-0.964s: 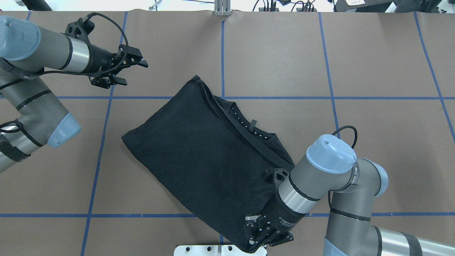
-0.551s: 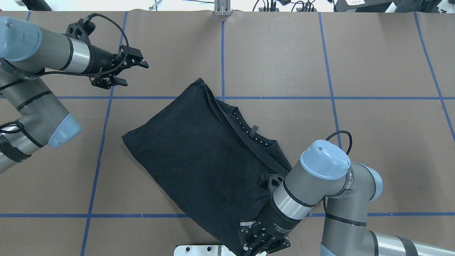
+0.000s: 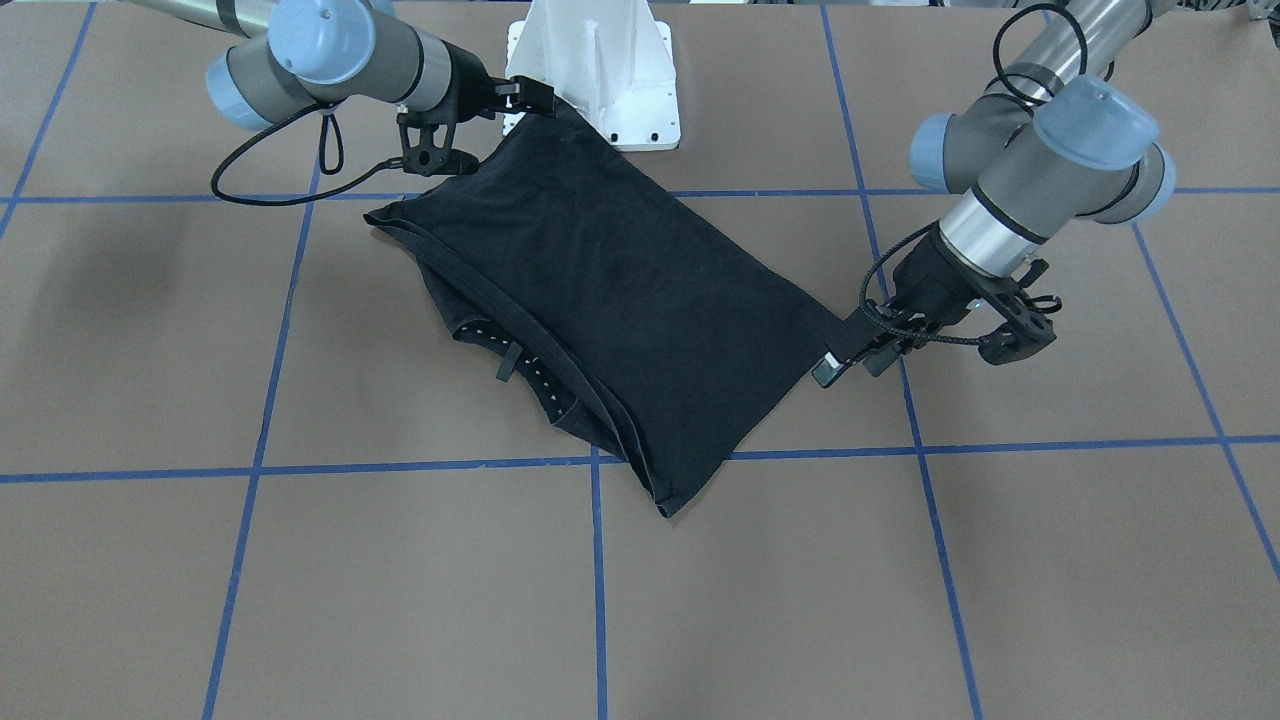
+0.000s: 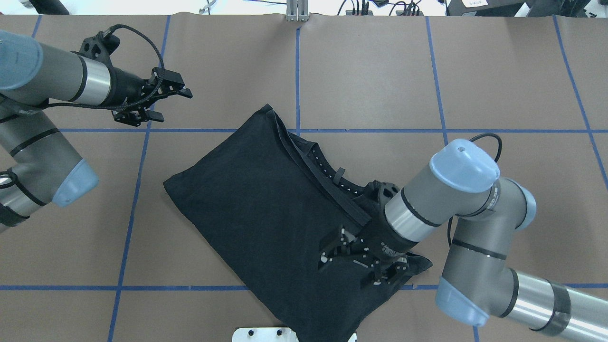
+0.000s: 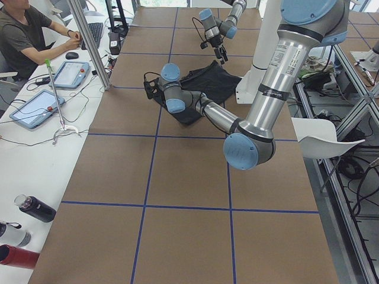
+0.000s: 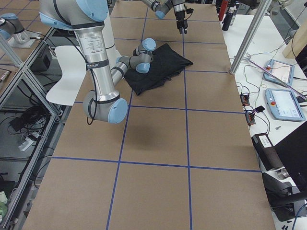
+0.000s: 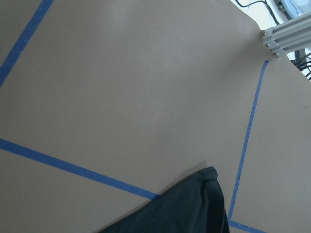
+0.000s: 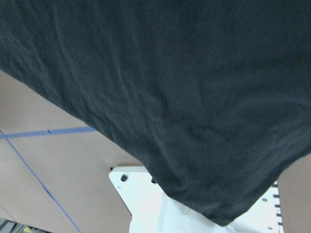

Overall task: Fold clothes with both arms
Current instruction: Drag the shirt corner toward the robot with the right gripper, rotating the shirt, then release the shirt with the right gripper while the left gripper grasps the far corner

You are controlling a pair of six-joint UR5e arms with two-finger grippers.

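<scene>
T-shirt (image 4: 256, 209) lies at centre, its near-right edge under the right gripper (image 4: 354, 266), whose grip I cannot tell; draw that edge over low and flat, while the left gripper (image 4: 175, 104), fingers spread, hovers far-left.

Overhead, clock centred on the T-shirt (image 4: 256, 213).
- 12 to 3: bare table (image 4: 475, 71), wide passage, nothing standing.
- 4: right arm (image 4: 441, 199) lies across the shirt's edge, with the right gripper (image 4: 354, 266) over the cloth. Blocked.
- 6: white pedestal (image 4: 256, 335), hem overlapping it. Tight.
- 7 to 9: open table.
- 10: left gripper (image 4: 175, 104), jaws spread, well apart from the shirt. The gap between is passable.
</scene>
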